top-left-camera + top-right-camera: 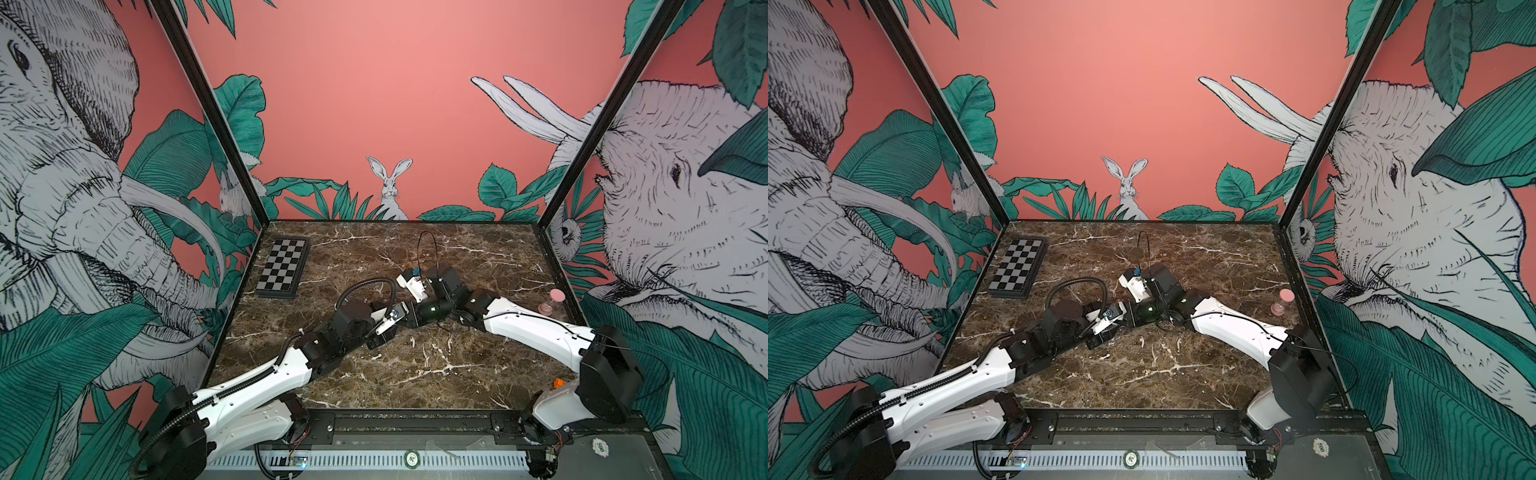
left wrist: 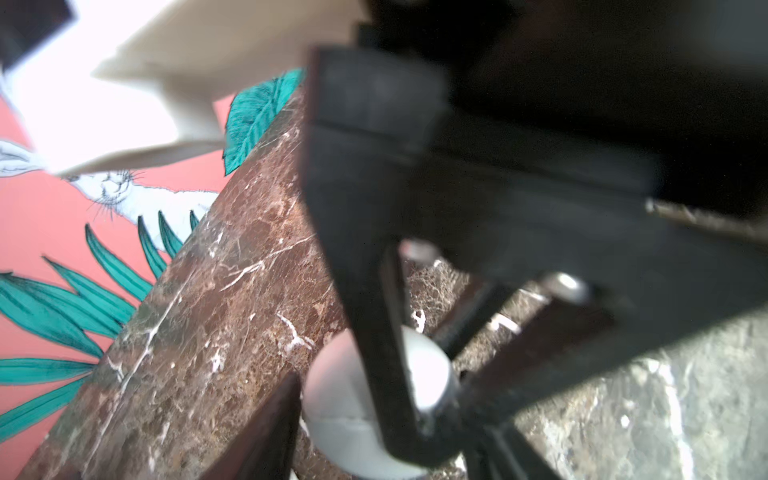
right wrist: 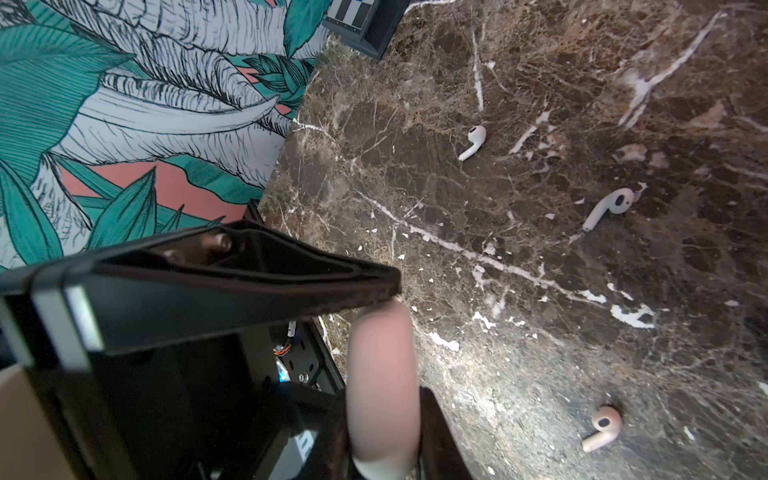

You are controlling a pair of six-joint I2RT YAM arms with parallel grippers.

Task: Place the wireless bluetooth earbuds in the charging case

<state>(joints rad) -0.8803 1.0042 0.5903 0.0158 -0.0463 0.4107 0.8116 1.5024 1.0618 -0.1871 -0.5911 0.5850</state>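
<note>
only the right wrist view shows the three earbuds (image 3: 609, 208) lying apart on the veined brown marble table (image 3: 540, 316): two glossy white, one pink, each a bulb with a short stem. there the right gripper (image 3: 409, 340) is clamped on a smooth, rounded pinkish charging case (image 3: 382, 386). the blurred left wrist view adds the case's seam, with the left gripper (image 2: 386, 374) spread loose around it.

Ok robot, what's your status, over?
Right gripper shut on the case. Left gripper blurred, but open around it. Three earbuds loose on marble. Nothing blocking them.
</note>
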